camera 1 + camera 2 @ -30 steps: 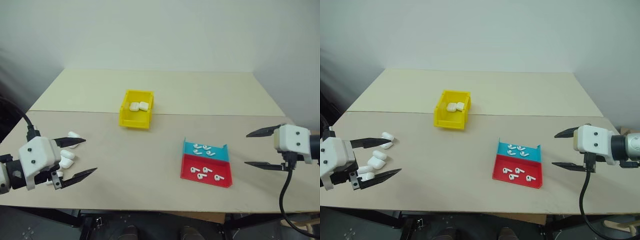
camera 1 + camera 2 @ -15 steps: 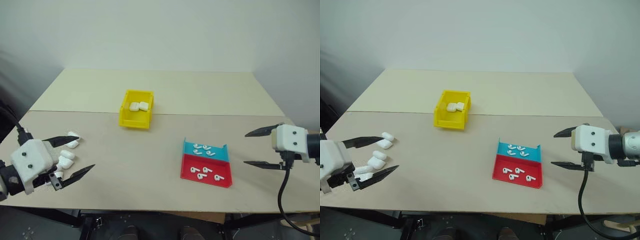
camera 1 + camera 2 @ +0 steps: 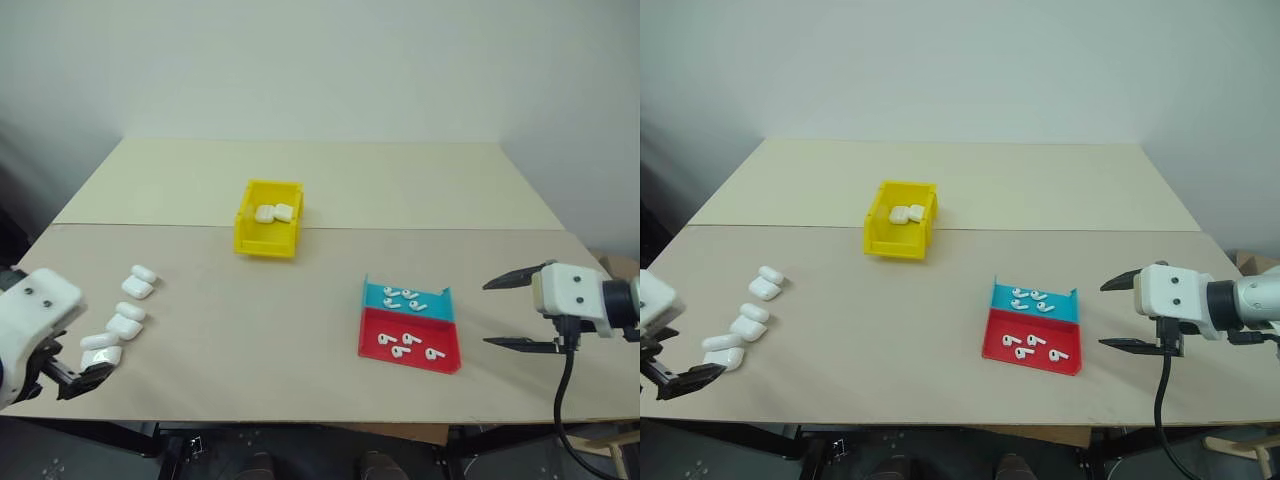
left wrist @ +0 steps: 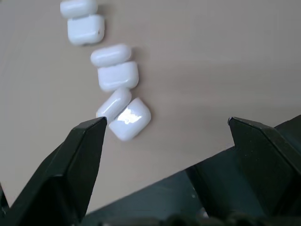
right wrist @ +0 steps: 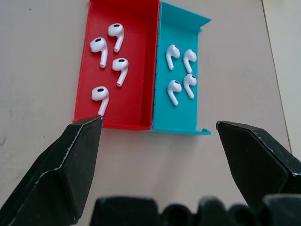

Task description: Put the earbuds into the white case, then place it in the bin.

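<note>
So the setup is a big tan table (image 3: 300, 300) with the yellow bin (image 3: 268, 228) sitting well ahead of both arms, roughly between them, and it already has a couple of white cases in it. Closer in, the red-and-teal tray (image 5: 141, 66) lies right in front of the right gripper (image 5: 157, 129), with four earbuds (image 5: 108, 56) on the red half and four more on the teal half. Over at the left gripper (image 4: 167, 125), three open white cases (image 4: 129, 117) lie in a loose line running away from the fingertips, the nearest one just ahead of the left finger (image 4: 84, 155) and not touching it. I'd say the step in hand is the left arm lining up on that nearest case. To do it well, I'd centre the case between the two fingers, come down so they straddle its body and not the flipped-open lid, and close gently, since glossy plastic like that will probably squirt out sideways if pinched off-centre. The right side should go for one earbud stem at a time, away from the tray wall. Both grippers are spread wide with nothing in them and nothing touching.
</note>
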Robot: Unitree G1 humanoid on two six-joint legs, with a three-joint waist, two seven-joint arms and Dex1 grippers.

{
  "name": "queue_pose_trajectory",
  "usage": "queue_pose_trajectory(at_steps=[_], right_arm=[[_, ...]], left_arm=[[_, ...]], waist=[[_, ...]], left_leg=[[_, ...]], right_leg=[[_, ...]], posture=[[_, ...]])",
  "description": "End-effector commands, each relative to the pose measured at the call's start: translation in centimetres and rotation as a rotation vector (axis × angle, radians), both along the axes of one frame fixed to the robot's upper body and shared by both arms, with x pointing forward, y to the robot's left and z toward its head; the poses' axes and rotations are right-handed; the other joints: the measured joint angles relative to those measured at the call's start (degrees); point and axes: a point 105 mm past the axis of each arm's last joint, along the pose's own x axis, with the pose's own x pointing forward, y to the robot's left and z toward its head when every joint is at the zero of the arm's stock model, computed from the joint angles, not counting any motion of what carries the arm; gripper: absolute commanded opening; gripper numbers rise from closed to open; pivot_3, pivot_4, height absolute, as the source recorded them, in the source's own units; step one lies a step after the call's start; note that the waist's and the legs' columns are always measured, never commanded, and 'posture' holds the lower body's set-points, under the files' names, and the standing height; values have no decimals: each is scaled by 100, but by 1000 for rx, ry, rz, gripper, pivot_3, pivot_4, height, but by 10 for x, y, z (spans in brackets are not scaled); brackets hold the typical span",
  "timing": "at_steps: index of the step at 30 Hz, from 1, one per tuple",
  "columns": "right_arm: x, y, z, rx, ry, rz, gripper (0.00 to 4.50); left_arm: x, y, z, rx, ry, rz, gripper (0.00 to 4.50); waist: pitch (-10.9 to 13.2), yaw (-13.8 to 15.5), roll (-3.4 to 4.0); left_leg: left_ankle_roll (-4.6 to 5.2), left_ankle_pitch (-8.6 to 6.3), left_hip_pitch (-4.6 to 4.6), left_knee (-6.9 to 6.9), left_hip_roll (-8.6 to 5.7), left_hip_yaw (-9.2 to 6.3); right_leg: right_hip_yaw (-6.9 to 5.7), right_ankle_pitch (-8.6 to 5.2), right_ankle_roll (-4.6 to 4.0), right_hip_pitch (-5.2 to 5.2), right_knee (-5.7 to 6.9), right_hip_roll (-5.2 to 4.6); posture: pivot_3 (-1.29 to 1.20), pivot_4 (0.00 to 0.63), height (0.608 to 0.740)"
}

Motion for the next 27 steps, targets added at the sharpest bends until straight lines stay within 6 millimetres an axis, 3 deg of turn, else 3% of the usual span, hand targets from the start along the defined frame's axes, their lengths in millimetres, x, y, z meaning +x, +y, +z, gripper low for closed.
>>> queue_pose_trajectory(at_steps=[1,10,13,17,27], right_arm=[[0,4,4,1,-29,3,4475],[1,10,-5,10,-22,-7,4475],[3,10,-5,5,-27,-7,4475],[3,8,0,-2,-41,-12,4475],[0,8,-2,-3,-32,-14,4475]], left_arm=[[3,34,-2,-31,5,187,4500],[11,54,-23,-144,54,327,4500],[21,53,-30,-195,41,346,4500],[19,55,-48,-204,68,392,4500],[29,58,-72,-245,73,493,4500]], waist=[[0,-26,0],[2,-32,-6],[2,-26,-9],[3,-44,-19],[2,-23,-25]], left_leg=[[0,0,2,-6,0,0],[-1,0,-8,-16,-2,0],[-1,1,-7,-17,-3,0],[-2,0,-9,-23,-4,3],[-4,2,-8,-24,-6,0]], right_leg=[[0,0,-3,-1,0,0],[-1,1,-8,-15,1,-4],[-2,1,-8,-15,2,-3],[1,2,-9,-20,2,-5],[0,2,-9,-19,6,-6]], posture=[[0,150,740],[0,150,740],[0,150,740],[0,150,740],[0,150,740]])
